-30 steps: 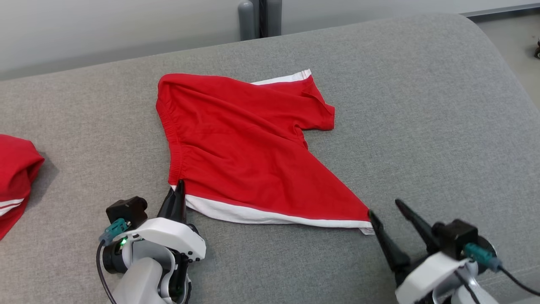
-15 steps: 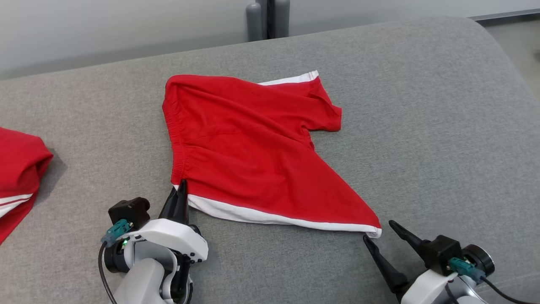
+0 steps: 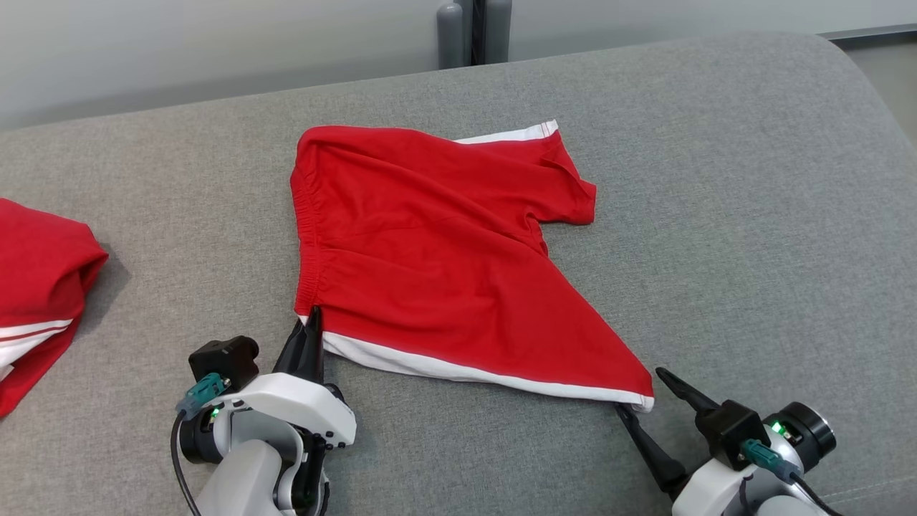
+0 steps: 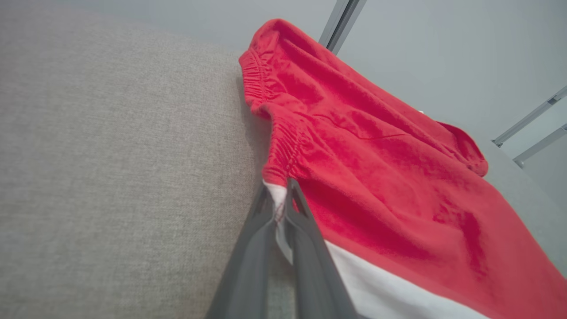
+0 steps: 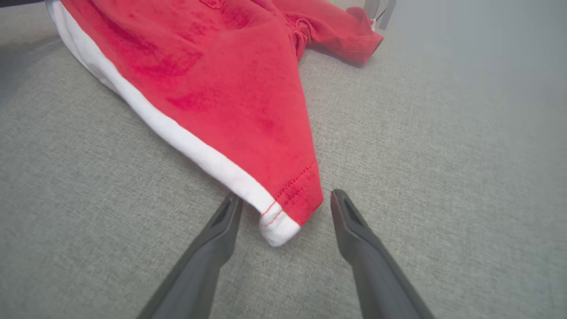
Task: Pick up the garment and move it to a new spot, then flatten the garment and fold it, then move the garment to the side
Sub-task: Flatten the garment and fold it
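Observation:
The garment (image 3: pixel 430 258) is a pair of red shorts with white side stripes, lying spread and a little wrinkled on the grey cushion (image 3: pixel 716 215). My left gripper (image 3: pixel 311 322) is shut on its near-left corner, where the elastic waistband meets the white stripe. The left wrist view shows the white edge pinched between the left gripper (image 4: pixel 279 190) fingers, with the garment (image 4: pixel 376 168) running away from them. My right gripper (image 3: pixel 640 390) is open at the near-right corner. In the right wrist view that hem corner of the garment (image 5: pixel 230 79) lies between the spread fingers of the right gripper (image 5: pixel 287 197), untouched.
A second red garment with white stripes (image 3: pixel 36 287) lies bunched at the cushion's left edge. Two grey posts (image 3: pixel 473 32) stand behind the cushion against a pale wall. The cushion curves down at its right edge.
The camera has turned, sliding the whole picture to the right. My right gripper has drawn back toward me, and its open fingers now straddle the hem corner. The left grip is unchanged.

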### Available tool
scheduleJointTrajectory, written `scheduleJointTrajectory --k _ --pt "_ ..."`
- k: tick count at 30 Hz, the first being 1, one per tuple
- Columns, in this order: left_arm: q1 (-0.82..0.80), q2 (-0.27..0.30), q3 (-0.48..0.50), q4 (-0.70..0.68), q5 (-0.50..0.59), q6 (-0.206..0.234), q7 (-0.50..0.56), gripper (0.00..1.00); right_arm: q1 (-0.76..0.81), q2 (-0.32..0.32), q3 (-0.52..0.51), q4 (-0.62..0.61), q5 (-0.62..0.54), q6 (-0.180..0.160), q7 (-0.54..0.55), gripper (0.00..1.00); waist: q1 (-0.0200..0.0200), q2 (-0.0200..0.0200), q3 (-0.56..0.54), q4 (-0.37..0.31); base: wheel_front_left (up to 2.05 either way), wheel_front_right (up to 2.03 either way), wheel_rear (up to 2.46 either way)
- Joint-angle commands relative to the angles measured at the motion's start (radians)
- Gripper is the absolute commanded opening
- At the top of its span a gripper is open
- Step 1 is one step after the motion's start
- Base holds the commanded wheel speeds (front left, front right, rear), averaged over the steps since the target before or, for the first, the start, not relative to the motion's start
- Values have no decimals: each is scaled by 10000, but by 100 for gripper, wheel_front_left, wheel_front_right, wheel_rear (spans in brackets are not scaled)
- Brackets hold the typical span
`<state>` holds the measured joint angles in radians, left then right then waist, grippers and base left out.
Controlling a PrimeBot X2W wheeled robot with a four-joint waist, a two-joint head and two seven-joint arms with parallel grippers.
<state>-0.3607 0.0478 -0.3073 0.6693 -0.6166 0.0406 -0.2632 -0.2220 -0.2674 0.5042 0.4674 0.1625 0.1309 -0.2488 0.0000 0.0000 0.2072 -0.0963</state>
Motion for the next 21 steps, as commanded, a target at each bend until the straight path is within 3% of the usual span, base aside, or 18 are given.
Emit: scheduleJointTrajectory --k 1,6,7,8,9,16,21 --pt "-42 49 16 -7 -11 -22 4 0 -86 -2 -38 -8 -95 -3 -96 100 0 0 -14 -3 0 0 0" --pt "8 49 -39 -52 -86 -1 4 0 24 105 -152 -42 -227 -3 -135 100 0 0 -74 18 0 0 0" --pt "12 50 -58 -55 -95 1 4 0 31 107 -109 -24 -215 -3 -141 58 0 0 -83 30 0 0 0" --pt "16 49 -78 -61 -100 7 4 0 24 91 -60 -2 -229 -3 -144 34 0 0 -94 43 0 0 0" --pt "22 49 -93 -68 -106 16 4 0 16 78 -33 15 -233 -3 -148 0 0 0 -106 55 0 0 0" --pt "127 50 -139 -111 -94 48 4 0 -5 -6 -61 140 -332 -3 -158 0 0 0 -235 132 0 0 0" --pt "184 58 -295 -460 87 -165 4 0 -326 -183 -376 -74 -649 -3 -150 0 0 0 -478 126 0 0 0"
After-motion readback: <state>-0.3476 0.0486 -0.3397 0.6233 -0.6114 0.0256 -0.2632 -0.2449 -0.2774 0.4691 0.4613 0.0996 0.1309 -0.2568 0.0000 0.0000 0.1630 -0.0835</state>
